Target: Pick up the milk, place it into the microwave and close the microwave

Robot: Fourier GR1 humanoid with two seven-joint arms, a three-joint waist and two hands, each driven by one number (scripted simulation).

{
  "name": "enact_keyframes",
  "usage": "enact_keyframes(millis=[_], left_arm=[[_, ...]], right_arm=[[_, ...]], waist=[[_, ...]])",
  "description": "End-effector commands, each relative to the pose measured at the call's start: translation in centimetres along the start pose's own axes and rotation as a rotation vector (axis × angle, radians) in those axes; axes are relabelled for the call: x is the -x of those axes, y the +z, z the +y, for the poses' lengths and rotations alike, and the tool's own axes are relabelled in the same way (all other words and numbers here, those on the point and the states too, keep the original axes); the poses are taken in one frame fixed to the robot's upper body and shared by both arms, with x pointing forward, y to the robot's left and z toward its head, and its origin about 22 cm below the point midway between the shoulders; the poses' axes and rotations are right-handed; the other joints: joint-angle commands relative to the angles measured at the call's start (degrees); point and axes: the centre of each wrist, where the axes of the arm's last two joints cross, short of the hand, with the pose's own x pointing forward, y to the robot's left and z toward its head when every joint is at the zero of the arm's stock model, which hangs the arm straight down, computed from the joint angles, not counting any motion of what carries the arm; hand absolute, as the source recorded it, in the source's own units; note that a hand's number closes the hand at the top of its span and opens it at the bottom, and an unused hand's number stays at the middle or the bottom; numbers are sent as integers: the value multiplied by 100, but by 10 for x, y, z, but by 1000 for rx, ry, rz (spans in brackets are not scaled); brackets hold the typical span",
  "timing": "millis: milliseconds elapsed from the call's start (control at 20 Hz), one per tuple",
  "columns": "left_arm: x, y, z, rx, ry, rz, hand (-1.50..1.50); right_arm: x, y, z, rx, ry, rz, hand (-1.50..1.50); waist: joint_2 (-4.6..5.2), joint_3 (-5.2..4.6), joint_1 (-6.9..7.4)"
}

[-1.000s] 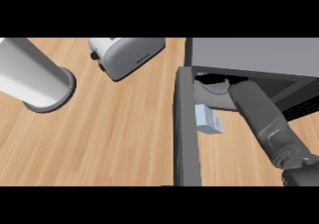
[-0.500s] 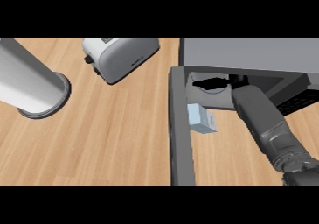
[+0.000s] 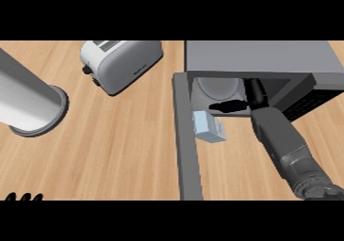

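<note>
1. Your right hand (image 3: 233, 106), fingers open and empty, is moving toward the milk (image 3: 209, 126).
2. The milk is sitting at the microwave (image 3: 261, 59) mouth, released.
3. The door (image 3: 187, 141) is still hanging open.
4. Your left hand (image 3: 24, 197) is coming into view bottom-left, fingers up.

Right hand (image 3: 233, 106) inside microwave (image 3: 261, 56) mouth, milk carton (image 3: 209, 127) just left below it, open door (image 3: 187, 141) walling left side, bare counter (image 3: 126, 141) beyond
</note>
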Motion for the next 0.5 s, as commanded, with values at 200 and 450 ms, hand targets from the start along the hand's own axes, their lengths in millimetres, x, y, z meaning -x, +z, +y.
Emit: enact_keyframes(millis=[200,450], left_arm=[[3,-10,-27,61,-4,36,-150],[11,-37,-52,132,10,51,-150]], right_arm=[[30,53,-4,-36,-102,0,-150],[36,76,-2,-55,-144,32,-150]], waist=[[-103,-12,-213],[-117,-17,-322]])
